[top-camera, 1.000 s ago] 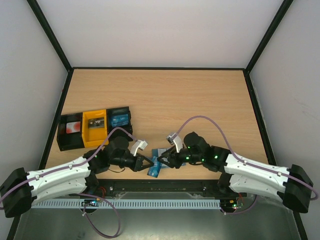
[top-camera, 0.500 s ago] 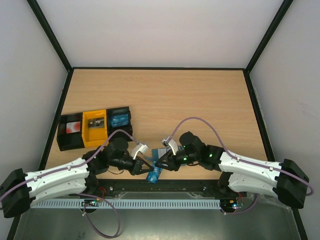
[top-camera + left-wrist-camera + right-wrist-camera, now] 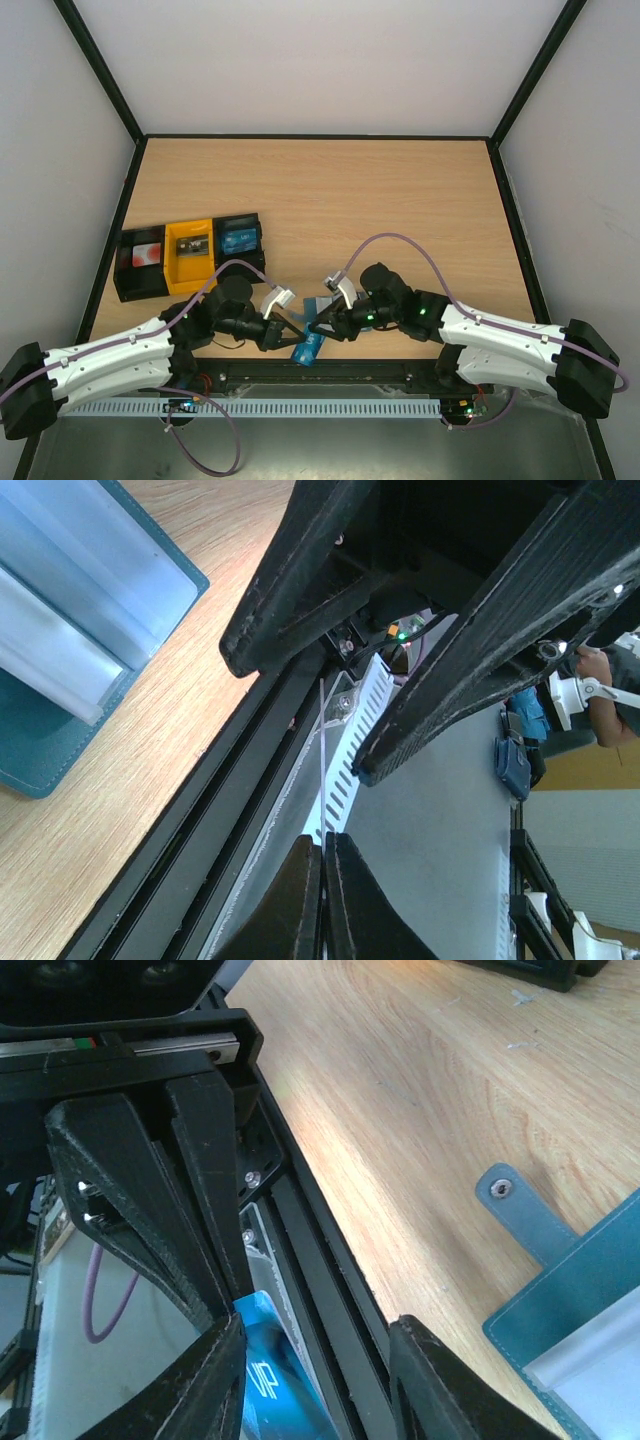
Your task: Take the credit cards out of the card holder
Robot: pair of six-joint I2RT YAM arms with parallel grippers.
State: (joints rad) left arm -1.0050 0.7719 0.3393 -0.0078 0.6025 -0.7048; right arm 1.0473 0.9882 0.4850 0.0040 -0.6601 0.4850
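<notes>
**Card held at the near edge of the bench (image 3: 330, 200).** The left gripper (image 3: 323, 842) had its jaws pressed together on a blue card (image 3: 278, 1385), which showed edge-on as a thin pale line in the left wrist view. The card hung mostly above the wood, with its lower end over the black rail (image 3: 330, 368). The right gripper (image 3: 322, 322) faced it from the opposite side with its jaws part-way apart, one on each side of the card. The card lay nearer one jaw and a clear gap showed to the other, so the right jaws gripped nothing. The card holder (image 3: 590, 1300) lay open and flat on the bench just beside both grippers, with its tab (image 3: 505, 1195) spread out on the wood and its clear pockets facing up. Whether more cards sat in the pockets could not be told.

The step in hand appeared to be a handover or steadying of the card, which was already out of the holder. To do it well, the right jaws would need to centre on the card's flat faces, clear of the left fingertips. They would need to close fully before the left jaws let go, since a thin, slick card would likely slip if pinched near a corner. A drop here could send the card off the bench, so any release belonged farther back above the wood. The soft holder was not held down and would probably shift if brushed.
</notes>
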